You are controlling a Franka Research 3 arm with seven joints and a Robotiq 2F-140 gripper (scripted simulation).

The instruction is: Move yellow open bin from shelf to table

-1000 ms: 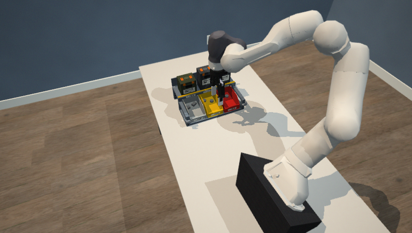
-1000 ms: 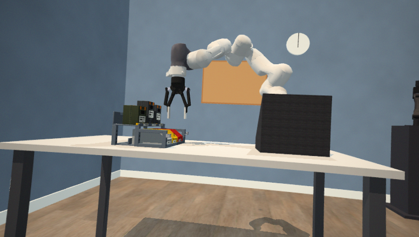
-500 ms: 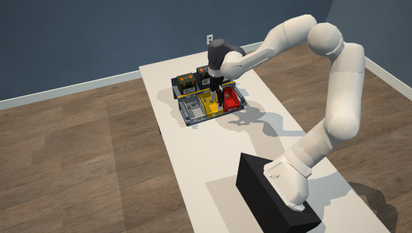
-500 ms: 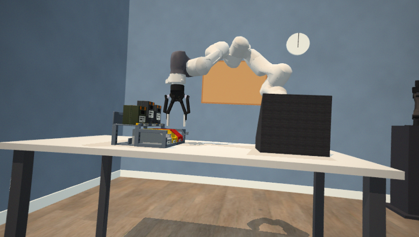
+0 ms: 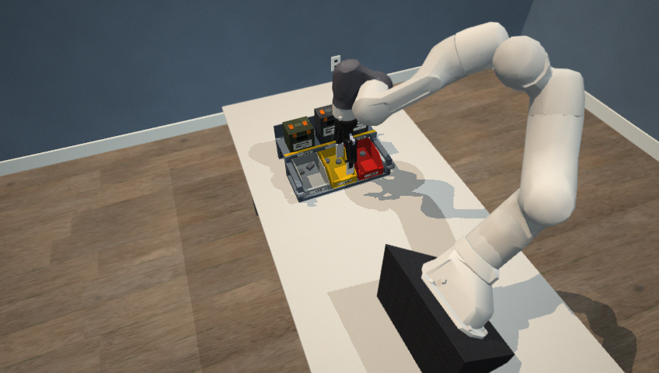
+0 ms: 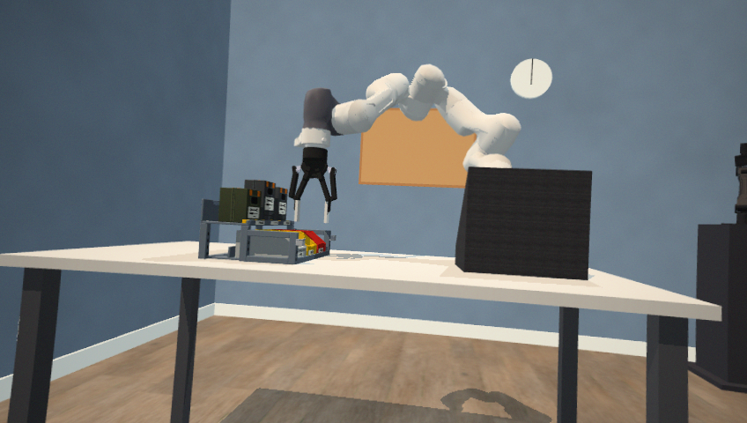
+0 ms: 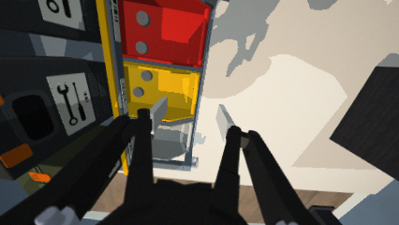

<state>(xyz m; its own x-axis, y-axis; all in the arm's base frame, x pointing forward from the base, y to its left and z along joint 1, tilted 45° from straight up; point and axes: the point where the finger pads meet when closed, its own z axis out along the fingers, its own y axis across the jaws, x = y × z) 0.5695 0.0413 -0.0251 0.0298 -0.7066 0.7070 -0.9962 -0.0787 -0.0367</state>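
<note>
Yellow bin waits below me

From the top view, left to right: grey bin, yellow bin, red bin, all shelved. My end effector, fully open, holding nothing, hovers above yellow, fingers spread back-to-front.

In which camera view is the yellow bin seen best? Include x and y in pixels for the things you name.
The wrist view: it shows the yellow bin [image 5: 336,176] [image 6: 310,247] [image 7: 180,100] from above, both round parts visible. The top view shows it partly hidden by the gripper [image 5: 344,162] [image 6: 312,211] [image 7: 189,119]; the exterior view, only slivers.
</note>
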